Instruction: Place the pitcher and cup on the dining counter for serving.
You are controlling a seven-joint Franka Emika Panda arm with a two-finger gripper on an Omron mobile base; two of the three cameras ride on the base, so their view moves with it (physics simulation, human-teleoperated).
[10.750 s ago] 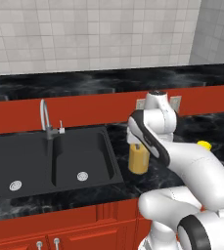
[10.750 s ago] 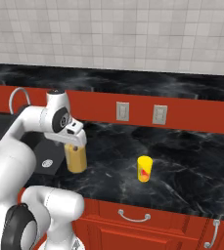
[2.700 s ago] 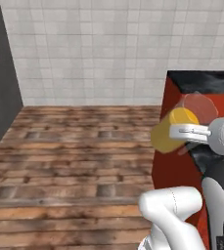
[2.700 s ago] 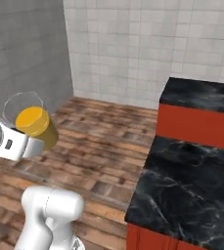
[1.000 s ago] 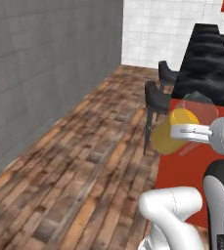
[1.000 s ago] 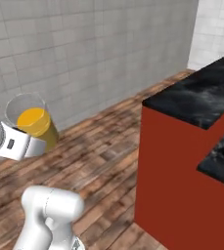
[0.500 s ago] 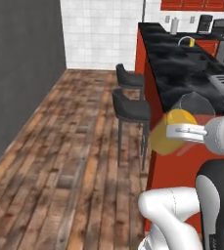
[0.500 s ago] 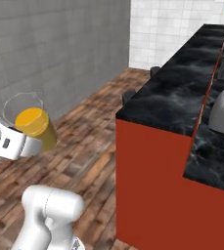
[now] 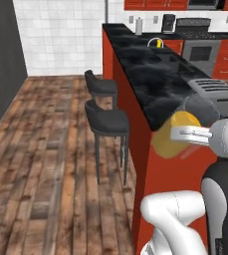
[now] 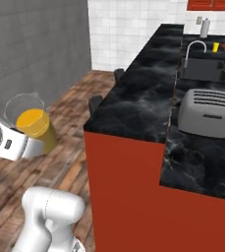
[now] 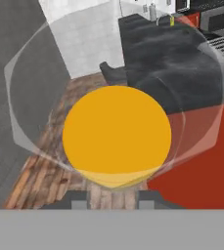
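My gripper (image 9: 186,135) is shut on the pitcher (image 9: 174,132), a clear glass cylinder with orange liquid, and holds it in the air beside the near end of the dining counter (image 9: 148,74). From the right base view the pitcher (image 10: 31,122) hangs left of the counter's red end panel (image 10: 124,187), with the gripper (image 10: 25,145) around its lower part. Looking down the hand, the pitcher (image 11: 116,136) spans the picture between my fingertips (image 11: 77,199). The small yellow cup (image 9: 159,44) stands far off by the faucet; the same cup (image 10: 215,46) sits past the sink.
Two dark bar stools (image 9: 105,119) stand on the wooden floor along the counter's red front. A silver toaster (image 10: 207,112) sits on the lower worktop behind the bar top, with the sink (image 10: 202,69) beyond it. A grey wall (image 10: 30,54) bounds the left.
The whole scene has swung as the base moved: the dining counter and stools have come closer and more central. The pitcher stays held in the gripper at the same place in each view.
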